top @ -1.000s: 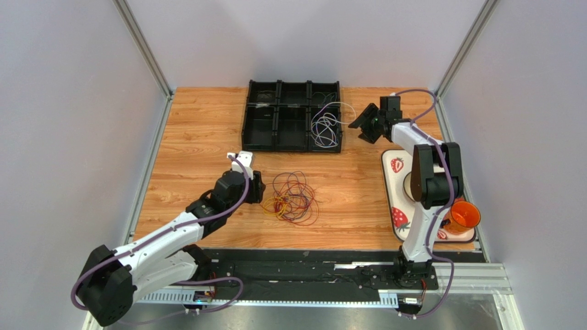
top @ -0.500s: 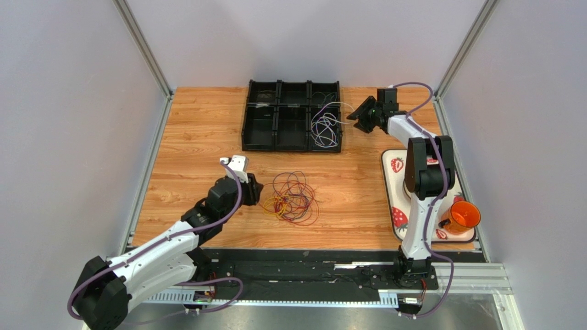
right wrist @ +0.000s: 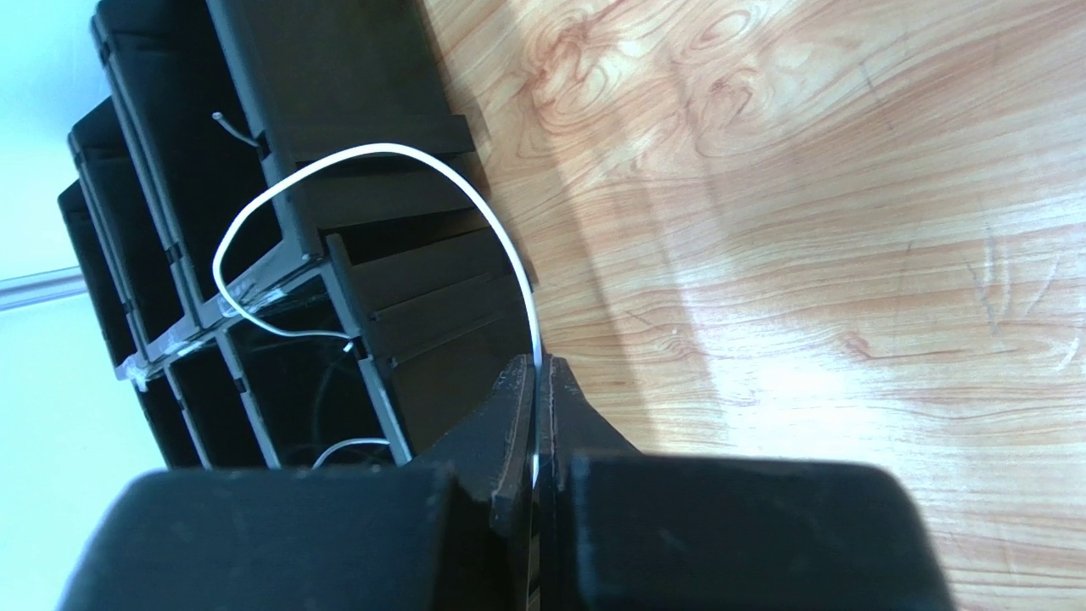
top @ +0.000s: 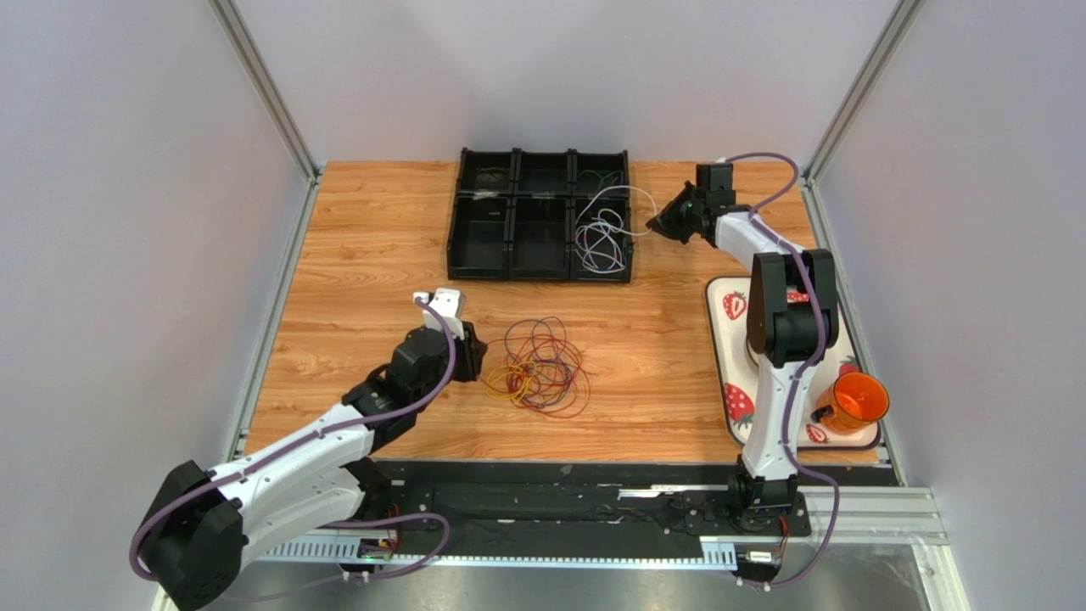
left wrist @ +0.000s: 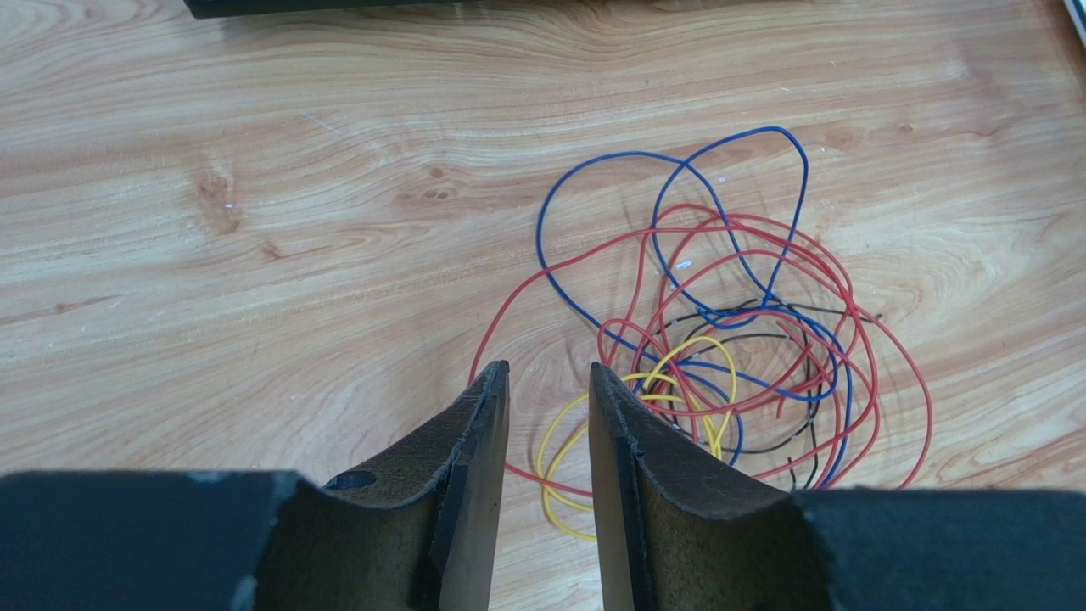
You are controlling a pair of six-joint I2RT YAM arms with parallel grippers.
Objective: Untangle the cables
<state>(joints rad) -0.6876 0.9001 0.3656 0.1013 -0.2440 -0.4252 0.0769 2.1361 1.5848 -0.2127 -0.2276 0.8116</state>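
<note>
The left claw (left wrist: 548,373) hung low over the wooden table (top: 370,255) with its jaws a narrow gap apart, clamped on nothing. In the left wrist view the tangle of cables (left wrist: 727,344), with red, blue, yellow and dark strands looped through one another, lay flat on the wood and spread from the fingertips toward 1 and 2 o'clock. A yellow loop and a red strand ran across the gap between the two fingers (left wrist: 478,433); whether either finger touched them could not be told. Seen from the top camera, the tangle sat just beside the left claw at its 3 o'clock. It also lay at 6 o'clock of the black tray (top: 514,210), apart from it.

The right claw (right wrist: 535,376) was pinched tight on a white cable (right wrist: 370,147). It stood at 3 o'clock of the tray, just beside the tray's outer wall. From the closed tips the cable rose in a tall arch, crossed the tray's rim and dropped into a compartment. More white loops (top: 599,239) lay heaped in the tray's 4 o'clock corner compartment.

At 3 o'clock of the tangle, well apart from it, a strawberry-print mat (top: 729,357) lay by the table's edge. An orange cup (top: 861,401) stood at the mat's 5 o'clock corner.
</note>
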